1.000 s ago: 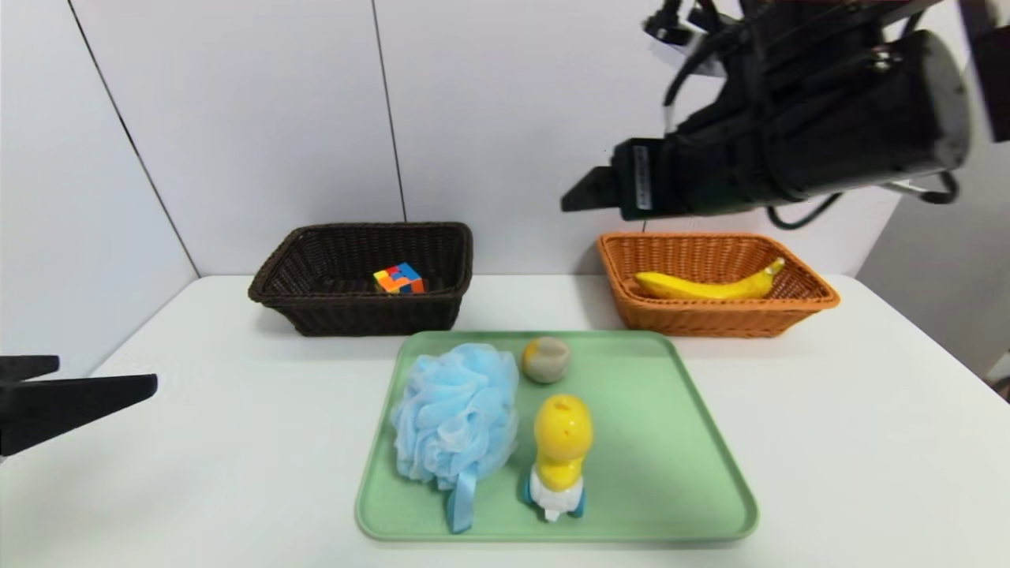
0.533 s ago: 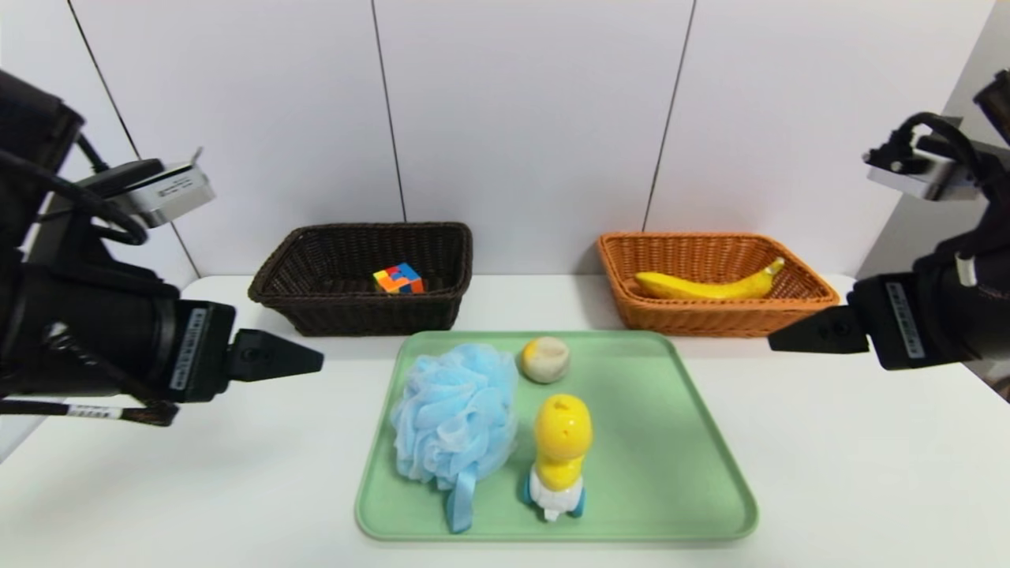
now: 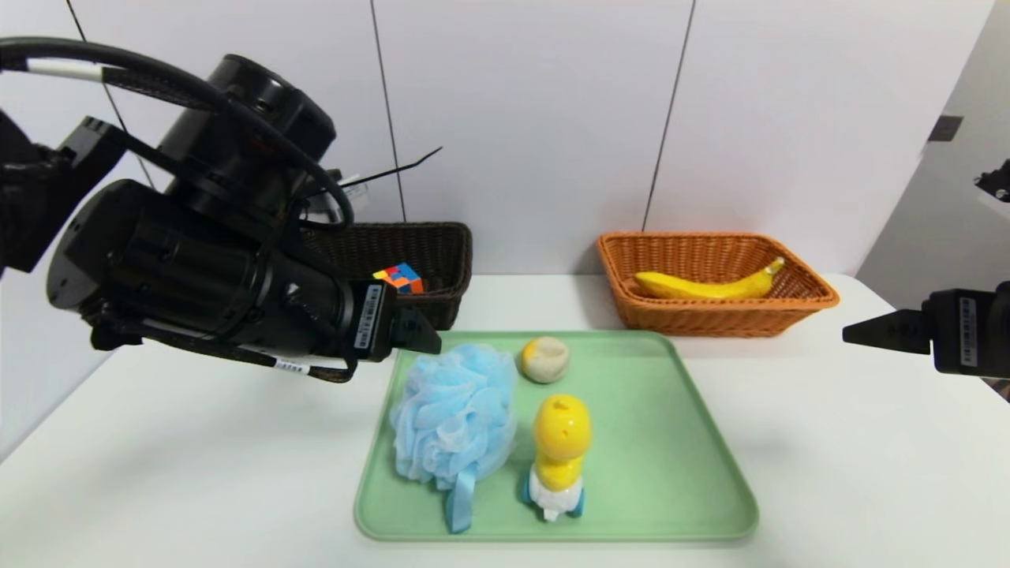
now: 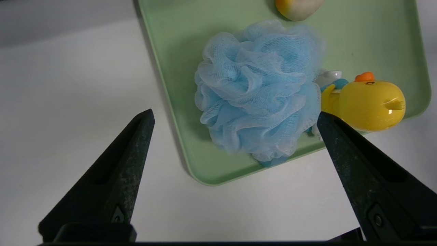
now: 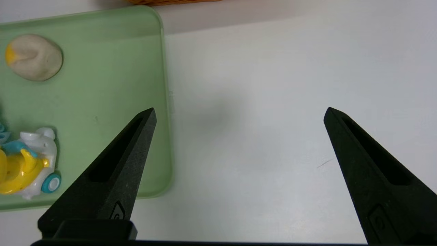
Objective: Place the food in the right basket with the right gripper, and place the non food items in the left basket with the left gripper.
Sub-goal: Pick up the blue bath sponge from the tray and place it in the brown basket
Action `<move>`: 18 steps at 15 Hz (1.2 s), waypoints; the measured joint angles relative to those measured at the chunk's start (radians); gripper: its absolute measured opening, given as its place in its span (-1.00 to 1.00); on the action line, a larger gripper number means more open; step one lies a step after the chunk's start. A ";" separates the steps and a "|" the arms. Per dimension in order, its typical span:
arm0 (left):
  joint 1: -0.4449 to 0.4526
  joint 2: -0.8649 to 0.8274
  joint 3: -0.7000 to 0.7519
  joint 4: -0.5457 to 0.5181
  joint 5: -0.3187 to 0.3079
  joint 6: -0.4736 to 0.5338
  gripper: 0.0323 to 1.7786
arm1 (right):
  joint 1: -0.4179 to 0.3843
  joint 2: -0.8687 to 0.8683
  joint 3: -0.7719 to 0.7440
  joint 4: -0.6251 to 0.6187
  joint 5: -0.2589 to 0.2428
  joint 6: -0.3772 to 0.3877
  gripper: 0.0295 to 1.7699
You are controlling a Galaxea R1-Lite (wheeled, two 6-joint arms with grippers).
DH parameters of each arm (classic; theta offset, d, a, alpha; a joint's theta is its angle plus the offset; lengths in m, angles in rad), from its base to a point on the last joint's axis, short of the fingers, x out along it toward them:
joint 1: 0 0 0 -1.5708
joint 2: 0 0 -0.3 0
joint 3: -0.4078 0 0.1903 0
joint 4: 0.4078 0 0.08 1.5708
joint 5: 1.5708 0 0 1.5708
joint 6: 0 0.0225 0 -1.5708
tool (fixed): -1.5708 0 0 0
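On the green tray (image 3: 671, 473) lie a blue bath pouf (image 3: 454, 418), a yellow duck toy (image 3: 560, 450) and a small round beige bun (image 3: 544, 359). My left gripper (image 3: 426, 339) hovers over the tray's far left corner, open. In the left wrist view it (image 4: 235, 112) is empty, with the pouf (image 4: 259, 92) below and ahead of its tips. My right gripper (image 3: 856, 331) hangs open and empty at the table's right edge, over bare table beside the tray (image 5: 240, 109). The dark left basket (image 3: 442, 268) holds a colourful cube (image 3: 400, 278). The orange right basket (image 3: 710, 315) holds a banana (image 3: 706, 285).
The white table (image 3: 828, 442) runs to a white panelled wall just behind both baskets. My bulky left arm (image 3: 197, 268) hides most of the dark basket. In the right wrist view the bun (image 5: 34, 56) and duck toy (image 5: 20, 167) sit on the tray.
My left arm has swung in from the table's left edge to above the tray's far left corner. My right arm has pulled back from over the orange basket to the right edge.
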 joint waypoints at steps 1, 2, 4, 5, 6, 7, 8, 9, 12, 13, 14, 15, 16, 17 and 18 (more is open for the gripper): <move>-0.009 0.027 -0.038 0.024 -0.001 -0.024 0.90 | -0.013 -0.002 0.004 0.000 0.002 0.002 0.91; -0.022 0.056 -0.081 0.055 -0.003 -0.054 0.90 | -0.021 -0.003 0.007 0.000 0.007 0.018 0.91; -0.063 0.107 -0.145 0.107 -0.008 -0.115 0.90 | -0.026 -0.006 0.016 0.000 0.016 0.041 0.91; -0.087 0.129 -0.169 0.126 -0.010 -0.151 0.90 | -0.027 -0.009 0.025 0.000 0.015 0.042 0.91; -0.109 0.144 -0.187 0.138 -0.010 -0.176 0.90 | -0.027 -0.011 0.033 -0.001 0.014 0.043 0.91; -0.133 0.162 -0.208 0.151 -0.011 -0.194 0.90 | -0.027 -0.015 0.038 -0.001 0.015 0.043 0.91; -0.148 0.177 -0.225 0.165 -0.010 -0.202 0.90 | -0.027 -0.018 0.042 -0.001 0.015 0.044 0.91; -0.157 0.192 -0.241 0.176 -0.008 -0.203 0.90 | -0.028 -0.021 0.045 -0.003 0.015 0.045 0.91; -0.166 0.239 -0.280 0.230 0.002 -0.200 0.90 | -0.029 -0.033 0.057 -0.003 0.014 0.062 0.91; -0.169 0.252 -0.294 0.256 0.008 -0.196 0.90 | -0.028 -0.038 0.063 -0.005 0.014 0.063 0.91; -0.170 0.264 -0.309 0.280 0.025 -0.193 0.90 | -0.028 -0.043 0.074 -0.015 0.015 0.062 0.91; -0.171 0.277 -0.323 0.297 0.054 -0.189 0.90 | -0.028 -0.047 0.084 -0.035 0.016 0.062 0.91; -0.171 0.288 -0.336 0.302 0.082 -0.177 0.90 | -0.027 -0.051 0.095 -0.059 0.018 0.061 0.91; -0.171 0.299 -0.348 0.303 0.096 -0.166 0.90 | -0.027 -0.054 0.105 -0.076 0.020 0.061 0.91; -0.171 0.309 -0.360 0.304 0.099 -0.158 0.90 | -0.026 -0.055 0.108 -0.079 0.023 0.061 0.91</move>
